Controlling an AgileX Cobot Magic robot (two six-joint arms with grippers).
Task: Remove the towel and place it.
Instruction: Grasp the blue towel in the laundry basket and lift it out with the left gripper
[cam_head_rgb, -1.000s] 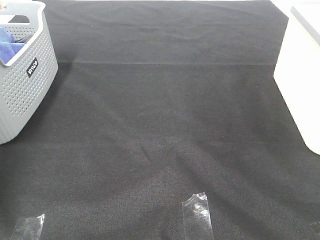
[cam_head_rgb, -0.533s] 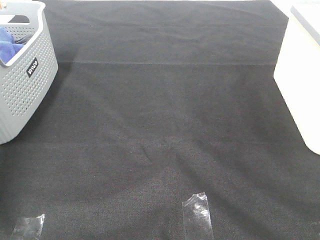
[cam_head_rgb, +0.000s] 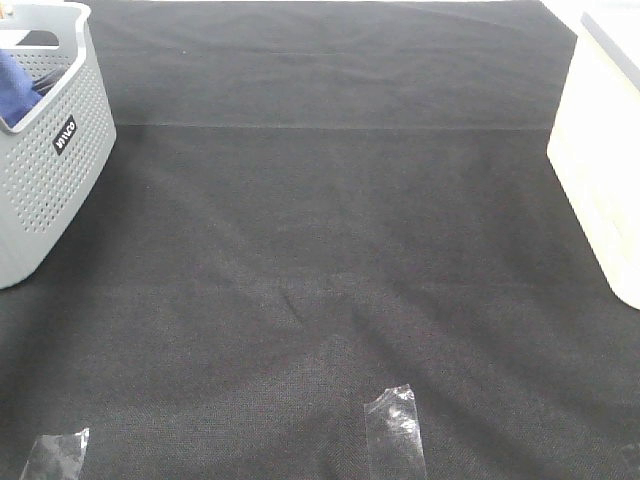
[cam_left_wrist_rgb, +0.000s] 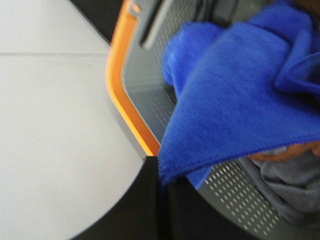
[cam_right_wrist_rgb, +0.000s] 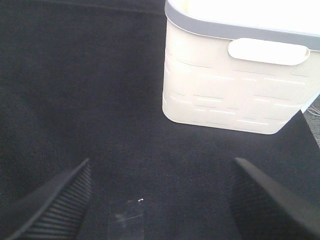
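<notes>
- My left pincer is pressed together and pinches the towel (cam_left_wrist_rgb: 240, 100); its folds hide my fingers.
- The towel hangs over the open grey basket (cam_head_rgb: 50, 180), at the left edge of the black cloth (cam_head_rgb: 330, 250).
- My right pincer (cam_right_wrist_rgb: 161, 170) is spread wide and empty above the cloth, near the white bin (cam_right_wrist_rgb: 235, 90).

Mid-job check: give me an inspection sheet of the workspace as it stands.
Surface: black table cloth, lightly wrinkled.
Job's things: towel at the grey basket, far left, blue showing inside it.
Clutter: white bin at the right; clear tape pieces near the front.
Grippers: left end effector shut, itself out of view, towel close before its camera; right end effector open above the cloth.
Cables: a pale one beyond the white bin.
Surroundings: pale surface beyond the table.
</notes>
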